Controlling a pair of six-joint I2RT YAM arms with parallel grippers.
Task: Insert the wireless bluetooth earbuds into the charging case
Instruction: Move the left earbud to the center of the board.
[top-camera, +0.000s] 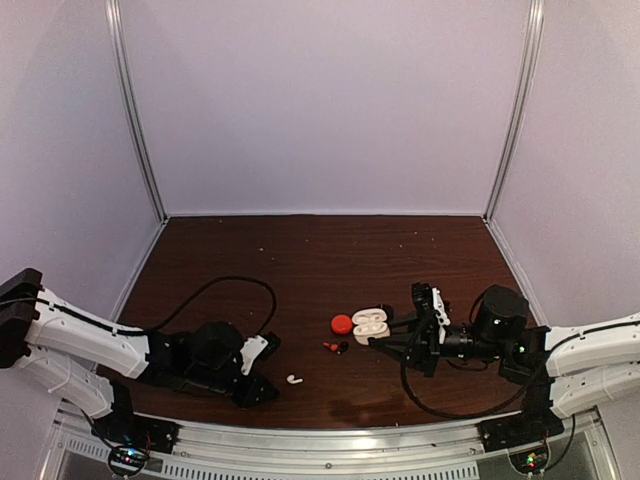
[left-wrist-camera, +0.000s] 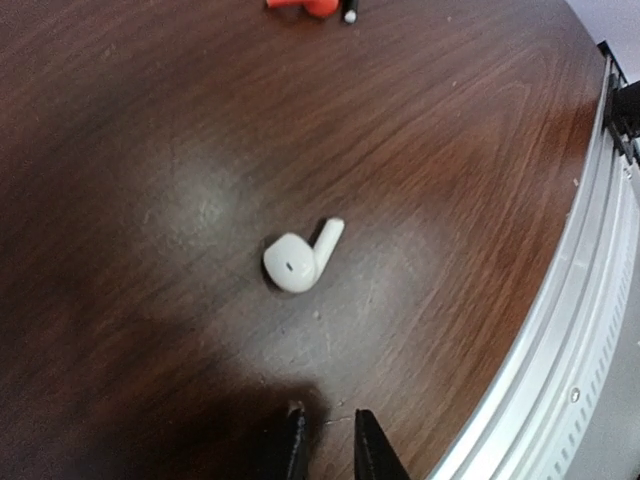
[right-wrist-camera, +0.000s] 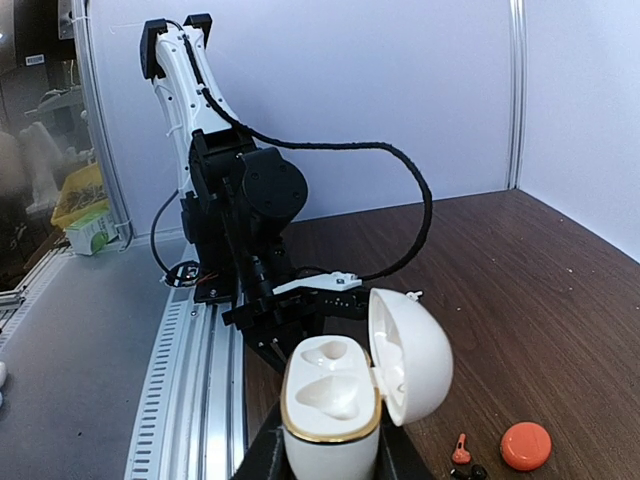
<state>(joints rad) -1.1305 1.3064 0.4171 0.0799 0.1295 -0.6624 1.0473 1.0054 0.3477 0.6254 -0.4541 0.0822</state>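
Left wrist view first: staring right at one white earbud (left-wrist-camera: 300, 258), lying on its side on the dark wood table (left-wrist-camera: 120, 200), stem angled up and to the right, little dark dot on the bulb facing the camera. Just nearer than that, left gripper (left-wrist-camera: 328, 452) with jaws pinched almost together, only a thin gap, gripping nothing, close to the bud but not touching. Seen from the top camera, same bud down near the front edge, just right of that gripper and well apart from everything else.

Farther back and to the right: a red earbud (top-camera: 327, 346) and a black earbud (top-camera: 342, 346) lying side by side, touching or just about, too tiny to call. Directly behind those, a round red piece (top-camera: 342, 324), flat on the wood, also too small to identify properly. Just right of it, the white charging case (right-wrist-camera: 335, 400), held upright with lid flipped open to the back, gold rim around the mouth, moulded wells showing in the base. Clamped from both sides low on the body by the right gripper (right-wrist-camera: 335, 465), so jaws firmly grasping the case. It's lifted off the table.

Beyond that: left arm (right-wrist-camera: 240, 200) in the background of the right wrist shot, black cable (top-camera: 240, 279) looping on the table behind it, silver rail (top-camera: 350, 440) along the near edge, pale lilac walls (top-camera: 320, 100) on three sides.
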